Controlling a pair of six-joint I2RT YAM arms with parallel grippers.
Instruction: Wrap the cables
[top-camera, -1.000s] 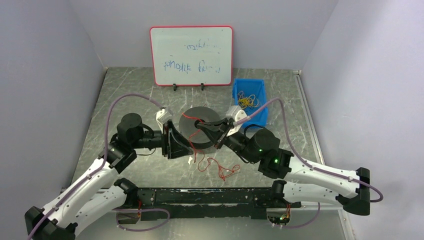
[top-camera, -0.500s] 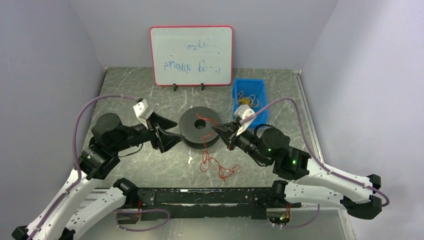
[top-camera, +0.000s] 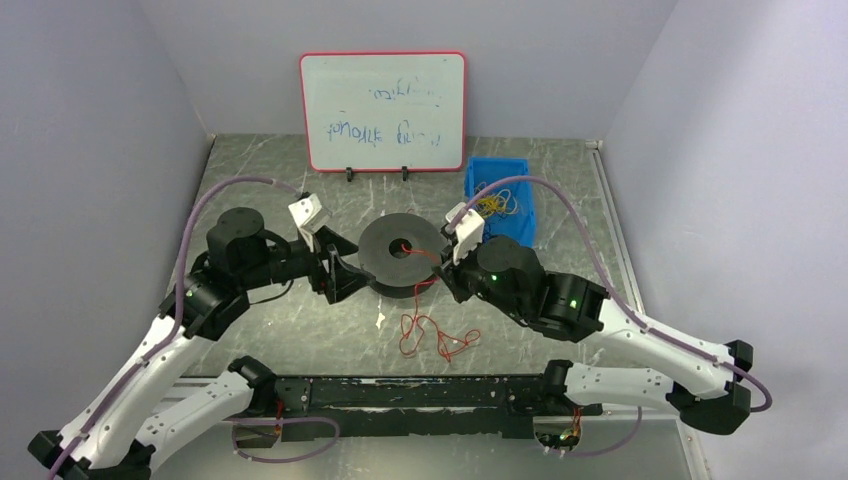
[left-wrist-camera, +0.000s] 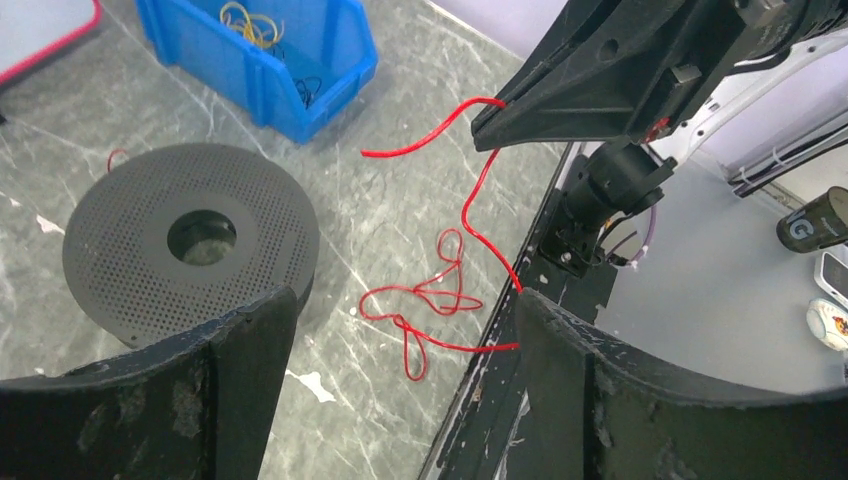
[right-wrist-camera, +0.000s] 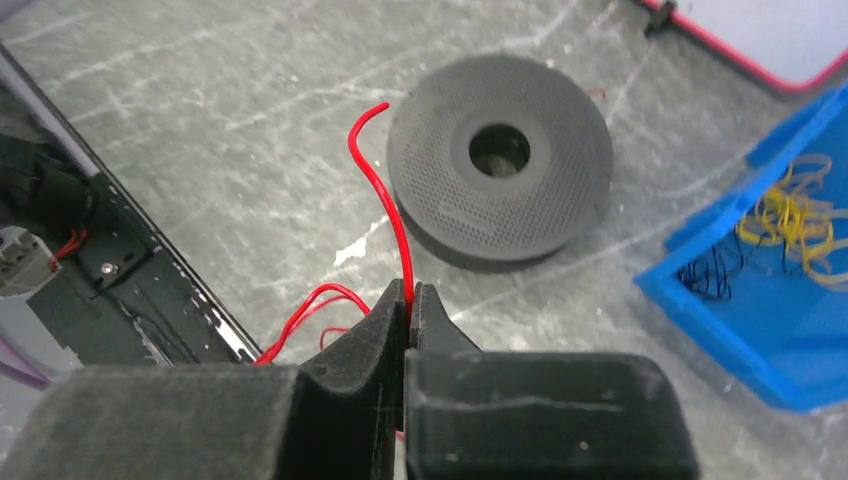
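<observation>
Nearest the arm bases, the slack of the red cable (top-camera: 432, 336) lies on the table (top-camera: 300, 330) in a loose tangle of thin loops, just beyond the black base rail (top-camera: 400, 392). From there one strand rises to the right gripper (right-wrist-camera: 408, 300). Its jaws are pinched shut on the wire a short way below the free end, which curves up out of the fingertips towards the spool (right-wrist-camera: 545, 195). The left gripper (left-wrist-camera: 395, 310) is spread wide and holds nothing; in the overhead view it sits just beside the spool's left edge. The spool lies flat with its perforated disc and centre hole facing up, and I cannot tell whether any turns are on it. The step in hand looks like drawing the free end away from the spool. The next move would call for guiding that short tip to the hub or the hole, probably with the open claw steadying the spool or taking the tip. The wire looks limp and springy, so the trailing loops could knot as they are drawn in. Farther back stand the blue bin (top-camera: 500, 163), holding yellow bands, and the whiteboard (top-camera: 383, 110).
</observation>
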